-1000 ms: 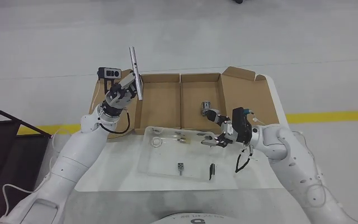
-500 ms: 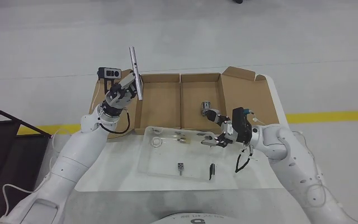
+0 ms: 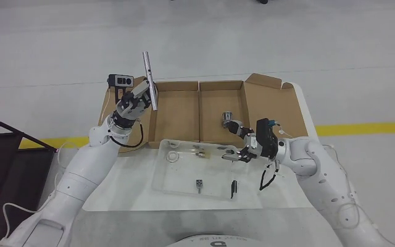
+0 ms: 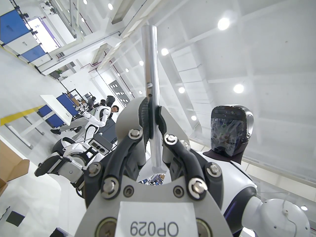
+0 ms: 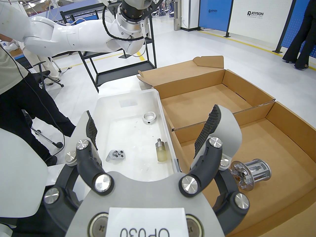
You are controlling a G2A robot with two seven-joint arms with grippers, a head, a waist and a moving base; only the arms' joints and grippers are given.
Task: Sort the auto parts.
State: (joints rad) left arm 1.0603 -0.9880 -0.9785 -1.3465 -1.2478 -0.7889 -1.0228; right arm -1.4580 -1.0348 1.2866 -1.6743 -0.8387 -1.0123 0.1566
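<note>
- The left fingers [image 4: 144, 114] are closed tight on a metal rod [image 4: 151, 62]. They grip it nearer its middle, with a good length on both sides of them.
- In the top view, these fingers [image 3: 139, 94] and the rod [image 3: 149, 79] are raised in the air over the outer left edge of the cardboard box [image 3: 179, 120], well clear of its floor.
- The right fingers [image 5: 219, 127] are spread wide and hold nothing.
- One right finger hangs over the clear tray [image 5: 123, 99] and the other over the box's right compartment [image 5: 246, 136], straddling the wall between them.
- Just below the right fingers in the tray lie a small stubby cylinder [image 5: 161, 151] and a small metal block [image 5: 116, 154]. A ring [image 5: 148, 117] sits farther along the tray.
- A spool-shaped metal part [image 5: 250, 173] already lies in the right compartment, just beside the finger on that side.
- The step in hand looks like carrying the rod to its compartment, so the sorting seems only partly done.
- The next move probably calls for swinging the rod in over the box and tipping it flat before letting go, since an upright rod could topple or catch a flap.
- The right fingers seem idle, held still and pointing level well above the table.
- Tray and box both rest on the white table [image 3: 123, 185].
</note>
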